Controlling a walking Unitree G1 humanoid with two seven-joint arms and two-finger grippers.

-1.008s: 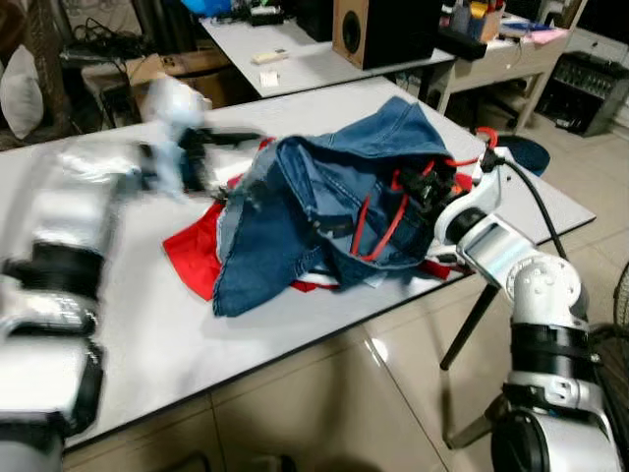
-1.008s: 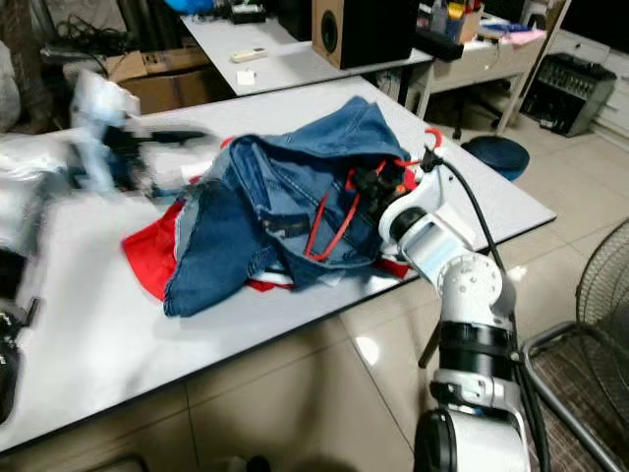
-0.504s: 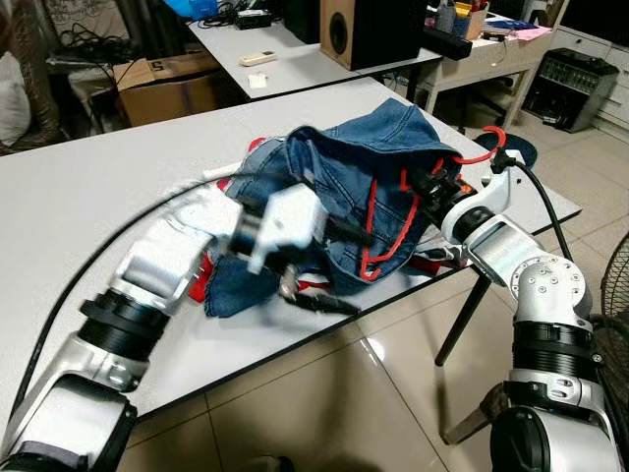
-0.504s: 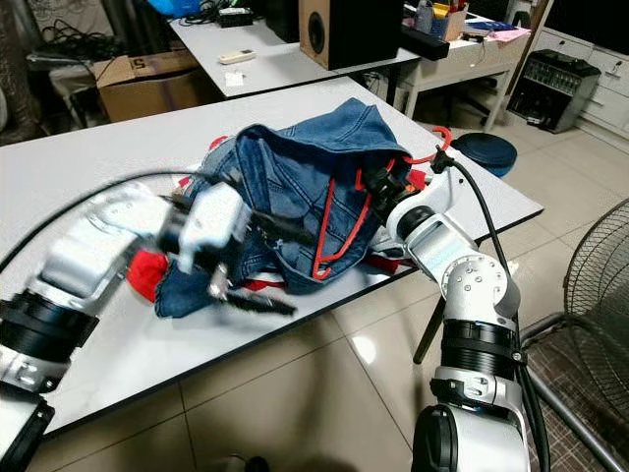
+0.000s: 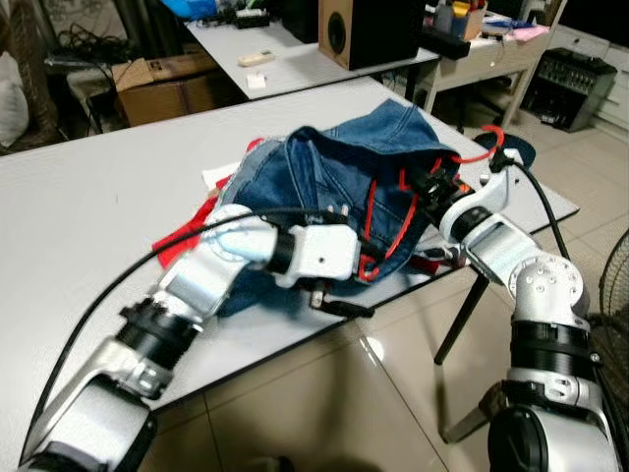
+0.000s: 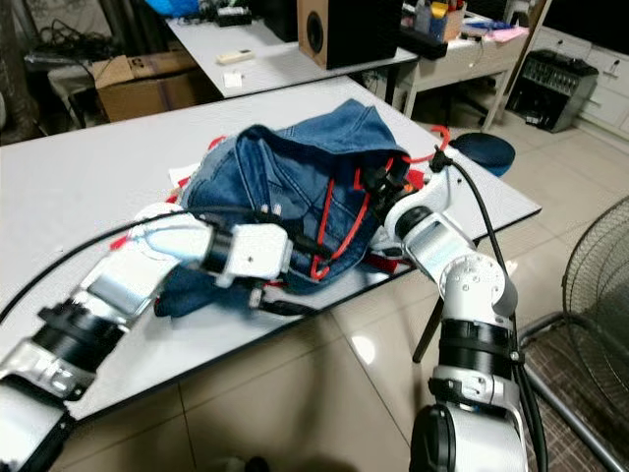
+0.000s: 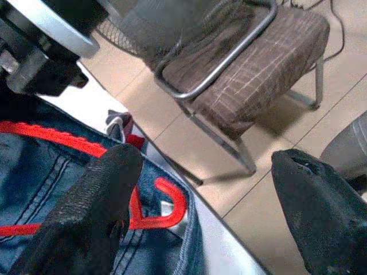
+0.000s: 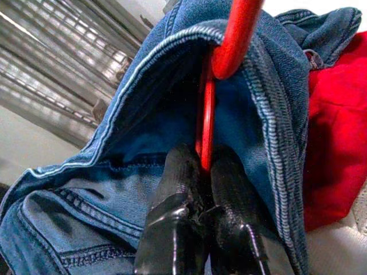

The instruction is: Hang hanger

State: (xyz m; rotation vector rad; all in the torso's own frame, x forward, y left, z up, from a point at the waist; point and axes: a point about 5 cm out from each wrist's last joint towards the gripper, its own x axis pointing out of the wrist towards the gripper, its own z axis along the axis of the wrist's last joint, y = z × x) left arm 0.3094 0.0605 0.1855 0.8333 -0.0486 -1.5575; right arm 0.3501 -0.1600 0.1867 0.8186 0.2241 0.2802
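Jaws of the right gripper (image 8: 202, 189) are pressed together on a thin bar of the red hanger (image 6: 339, 228), as seen in the right wrist view, where the bar is pinched between two matte, pebbled black fingers (image 8: 178, 189). Jaws of the left gripper (image 7: 200, 189) are spread wide; a rough, grainy finger is seen over the denim and the other is held out over the floor beyond the table edge, with nothing between them.

The hanger is of smooth, glossy red plastic and is threaded through a heap of blue denim jeans (image 5: 334, 177) on the white table (image 5: 88, 206). Only parts of it are seen: a slim bar slanting down the front of the denim, a curved hook (image 5: 484, 138) rising near the right gripper, and a rounded end (image 7: 166, 200) lying just beside the left gripper's near finger. The rest is buried in the cloth. Heavy stitched seams and a ribbed hem are shown on the jeans, which are bunched into a dome. A red garment (image 5: 182, 234) is spread flat beneath them and is mostly covered.

A chair (image 7: 252, 74) with a bent metal tube frame and a brown checked cushion is seen on the glossy tiled floor (image 5: 393, 393); it is cut off at the picture edge.
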